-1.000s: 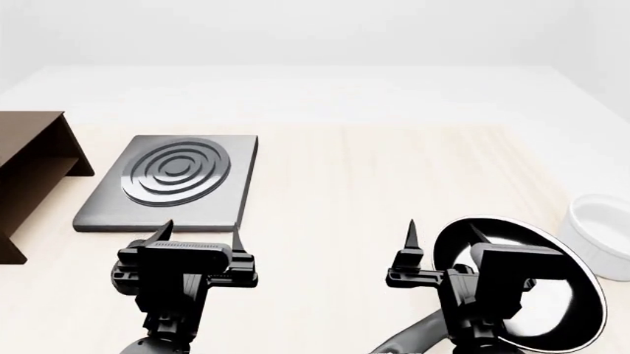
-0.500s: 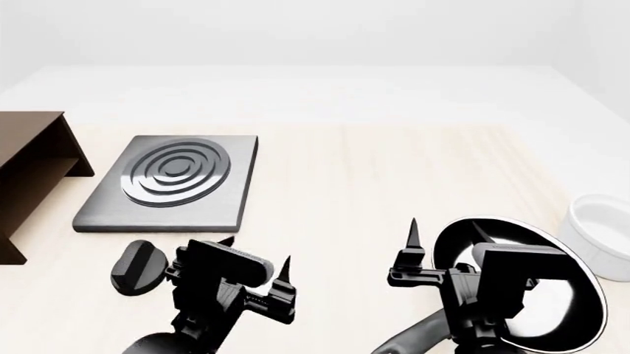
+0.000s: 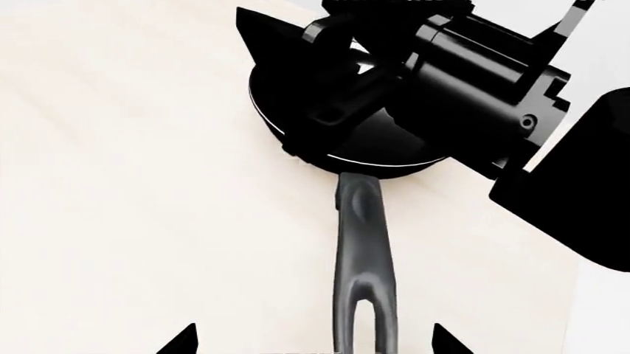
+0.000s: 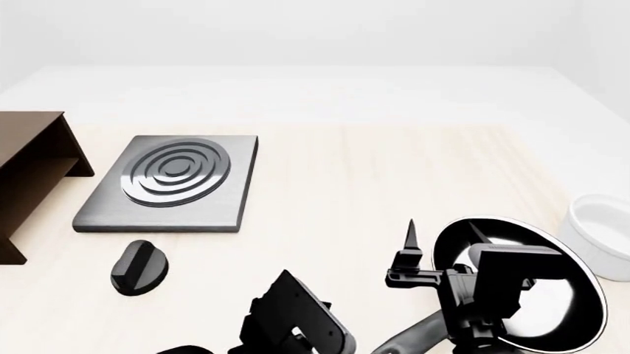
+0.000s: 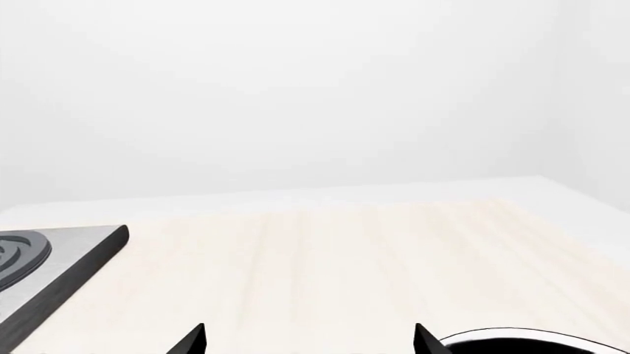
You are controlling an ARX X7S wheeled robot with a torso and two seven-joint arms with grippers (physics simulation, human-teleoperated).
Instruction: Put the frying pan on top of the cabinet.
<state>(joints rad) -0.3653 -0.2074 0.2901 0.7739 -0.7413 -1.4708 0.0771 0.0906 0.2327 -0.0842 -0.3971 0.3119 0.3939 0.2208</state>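
My left gripper (image 3: 313,341) hangs over the pan handle (image 3: 362,273), jaws spread wide with a tip on either side of the forked end and nothing between them touching. Past the handle sits the pan (image 3: 325,125), and over it my right arm's black wrist housing blocks most of the bowl from this side.

From the head, the left gripper is cut off at the bottom edge, so only its body shows there. My right gripper (image 4: 440,245) floats just above the pan's (image 4: 551,310) near rim, fingers apart, holding nothing. The pan rests on the table (image 4: 374,177) at my right front, with the bowl (image 4: 603,234) just beside it further right.

Risks, as I judge them: the handle is long and thin, so if I close off-centre the pan may swing or roll in my grip once lifted. My right arm hovers so close over the pan that lifting could knock the two together. The knob (image 4: 138,267) lies loose on the table along the way left, and the stove plate (image 4: 177,181) sits between me and the cabinet (image 4: 29,169), so a low carry could clip either one.

The cabinet stands well apart at the far left, cut by the frame edge; I cannot see the whole top or how much room it offers. Where handle meets pan is lost in black on black.
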